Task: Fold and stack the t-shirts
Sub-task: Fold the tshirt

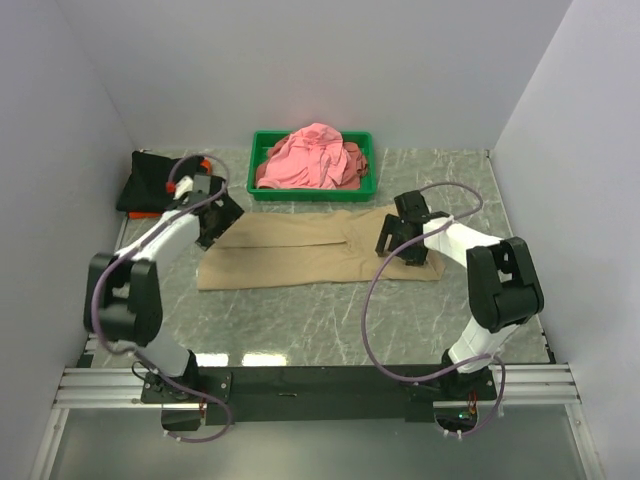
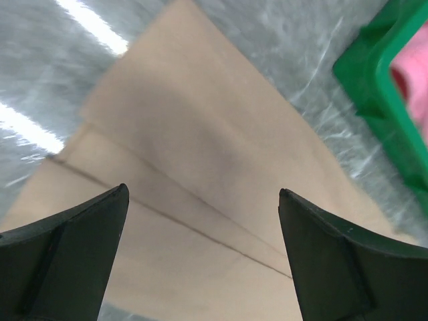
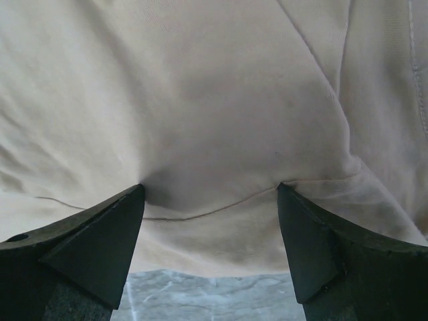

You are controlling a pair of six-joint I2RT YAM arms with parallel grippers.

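From above, the tan trousers lie flat mid-table, just before the green tray (image 1: 262, 150) of pink t-shirts (image 1: 310, 160); my left gripper (image 1: 222, 215) is over their far-left corner, my right gripper (image 1: 395, 240) at their right end; left wrist: jaws spread, empty, above the cloth; right wrist: jaws wide, tips dimpling the cloth.

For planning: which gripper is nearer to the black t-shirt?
Left. The left gripper is close beside the black t-shirt; the right gripper is far off, at the opposite end of the tan trousers.
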